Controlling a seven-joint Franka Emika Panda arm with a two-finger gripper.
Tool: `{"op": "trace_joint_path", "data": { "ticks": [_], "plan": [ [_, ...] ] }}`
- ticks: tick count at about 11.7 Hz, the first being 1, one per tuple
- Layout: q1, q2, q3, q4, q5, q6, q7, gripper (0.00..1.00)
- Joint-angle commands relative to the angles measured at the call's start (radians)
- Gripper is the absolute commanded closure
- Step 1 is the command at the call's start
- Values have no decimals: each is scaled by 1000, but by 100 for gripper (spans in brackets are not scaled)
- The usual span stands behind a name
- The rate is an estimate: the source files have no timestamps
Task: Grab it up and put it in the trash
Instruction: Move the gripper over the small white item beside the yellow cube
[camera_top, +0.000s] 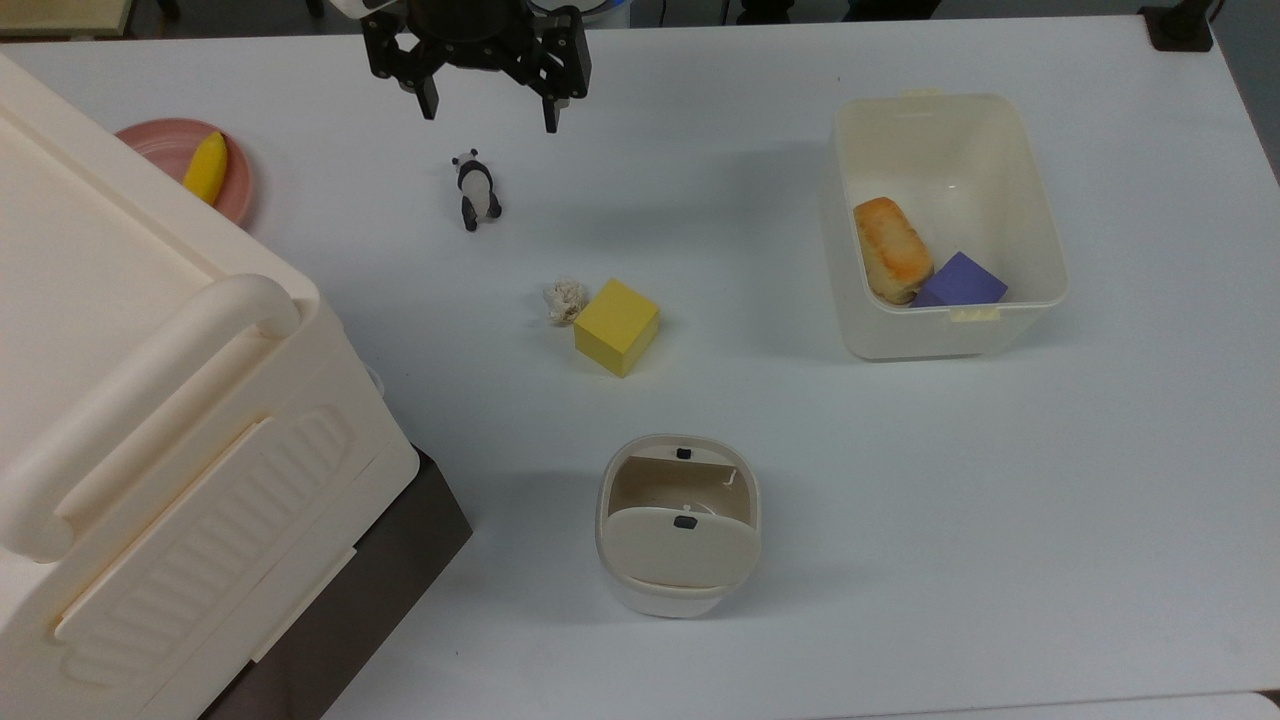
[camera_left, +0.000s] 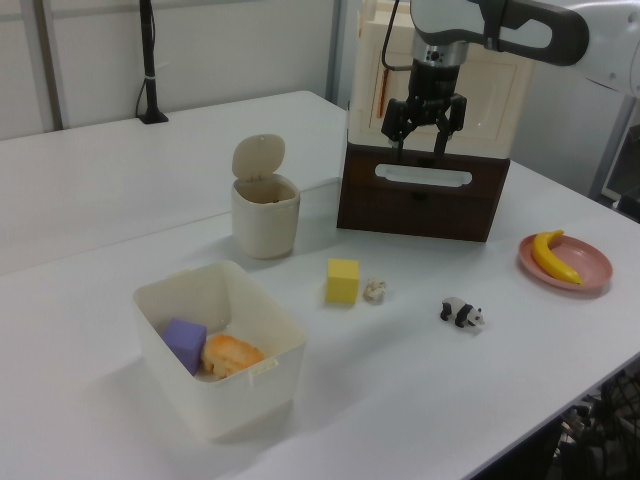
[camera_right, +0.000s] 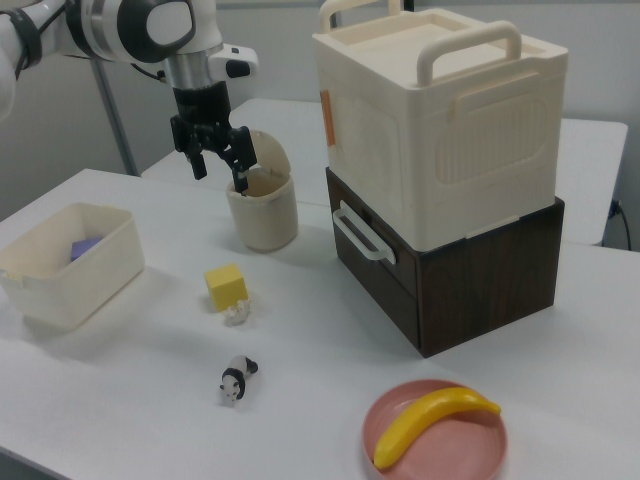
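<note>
Off-white and faintly beige, the paper wad (camera_top: 565, 300) is a small crinkled ball, far smaller than the yellow cube (camera_top: 616, 326) it lies just beside, on the top view's left of that cube. Both sit on the white worktop (camera_top: 1000, 500), near its middle.

Going across the top view from its left: a large cream plastic box (camera_top: 150, 400) with a rounded handle and ribbed side panel rests on a dark brown box (camera_right: 480, 285). Behind it a pink plate (camera_top: 165, 145) carries a banana (camera_top: 206, 167). Next comes a black-and-white panda figurine (camera_top: 476, 188), and above it hangs the black tool (camera_top: 485, 110), its two fingers spread apart and holding nothing, well apart from the wad.

Lower in the top view, the bin (camera_top: 678, 520) is a cream plastic rounded square with small black dots; its swing flap is tipped so that part of the inside shows, and nothing can be made out within. In the left view the flap (camera_left: 258, 157) stands up above the rim.

Toward the top view's right stands a smooth rectangular cream tub (camera_top: 1040, 230) holding a golden-brown bread-like loaf (camera_top: 891, 249) and a purple block (camera_top: 960, 281), side by side at one end.
</note>
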Motion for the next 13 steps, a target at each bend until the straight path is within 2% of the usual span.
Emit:
{"op": "trace_joint_path", "data": {
  "ticks": [1,13],
  "plan": [
    [-35,-25,-5,-35,90,12,-162,0],
    [-39,-25,-2,-35,83,-9,-156,0]
  ]
}}
